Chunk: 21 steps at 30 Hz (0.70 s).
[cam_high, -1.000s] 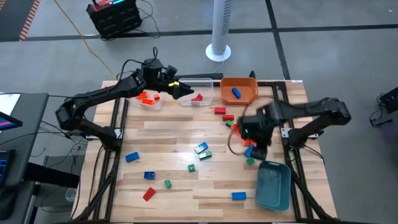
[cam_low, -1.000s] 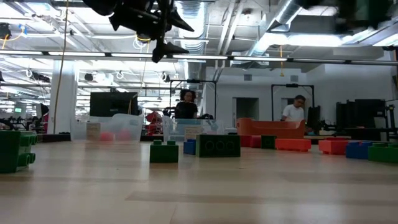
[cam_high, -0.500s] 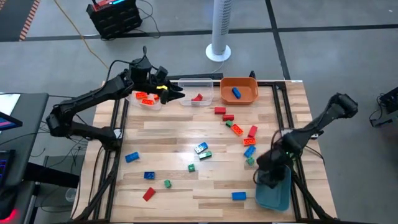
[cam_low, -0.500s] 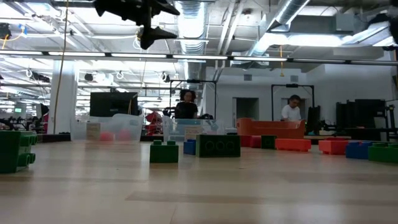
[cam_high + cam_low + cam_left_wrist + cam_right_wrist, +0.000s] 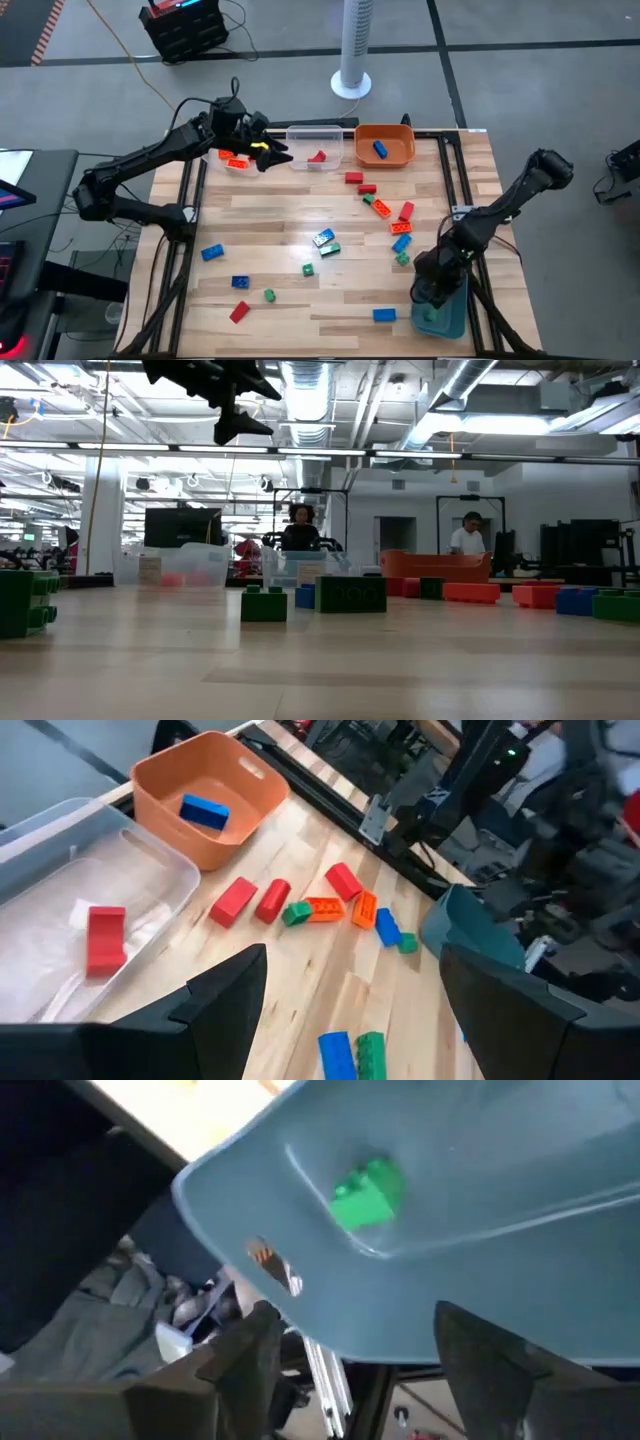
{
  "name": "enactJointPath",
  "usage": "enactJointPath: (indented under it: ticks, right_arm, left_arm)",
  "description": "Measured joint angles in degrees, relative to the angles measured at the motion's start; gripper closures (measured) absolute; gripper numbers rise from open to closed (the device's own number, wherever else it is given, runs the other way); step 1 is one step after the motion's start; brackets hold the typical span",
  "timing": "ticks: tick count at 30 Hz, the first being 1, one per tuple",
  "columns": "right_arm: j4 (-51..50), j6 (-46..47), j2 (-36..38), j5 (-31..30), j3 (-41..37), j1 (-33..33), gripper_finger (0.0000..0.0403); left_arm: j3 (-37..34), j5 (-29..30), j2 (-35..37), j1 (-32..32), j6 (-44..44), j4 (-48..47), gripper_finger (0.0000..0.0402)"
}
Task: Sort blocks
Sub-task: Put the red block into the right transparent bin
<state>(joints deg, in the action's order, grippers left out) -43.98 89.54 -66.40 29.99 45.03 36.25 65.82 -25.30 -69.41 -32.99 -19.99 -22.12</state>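
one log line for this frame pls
right hand: open over blue-grey bin | green block: lying in bin | left hand: open, empty, above clear bins

The high view looks straight down on the whole table (image 5: 280, 225) from well above, taking in both arms and the floor around. The low view sits at tabletop height and looks level across the wood into the room, close to a few blocks (image 5: 264, 603), sharing with the high view the clear bins and orange bin (image 5: 425, 567) at the far edge. The left wrist view looks down across the table at the orange bin, while the right wrist view looks closely into the blue-grey bin (image 5: 520, 1230).
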Motion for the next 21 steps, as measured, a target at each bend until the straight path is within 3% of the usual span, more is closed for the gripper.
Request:
enactJointPath:
  ticks: [7, 11, 15, 21]
  right_arm:
    - [-17.0, -0.3, 9.3, -25.5, 8.2, -3.8, 0.0130]
    - [-27.0, -2.8, 14.1, -38.6, 7.3, -11.3, 0.0130]
    - [-30.0, -7.1, 16.2, -41.6, 2.5, -24.8, 0.0130]
    - [-19.9, -18.7, 16.8, -40.0, -3.5, -42.0, 0.0130]
  left_arm:
    - [0.0, 9.0, -0.1, 0.4, -3.0, -0.8, 0.0112]
    - [0.0, 13.5, -0.8, 0.3, -7.4, -1.4, 0.0112]
    - [0.0, 14.7, -1.3, 0.4, -12.1, -1.4, 0.0112]
    - [0.0, 15.5, -1.9, 1.9, -12.7, 2.6, 0.0112]
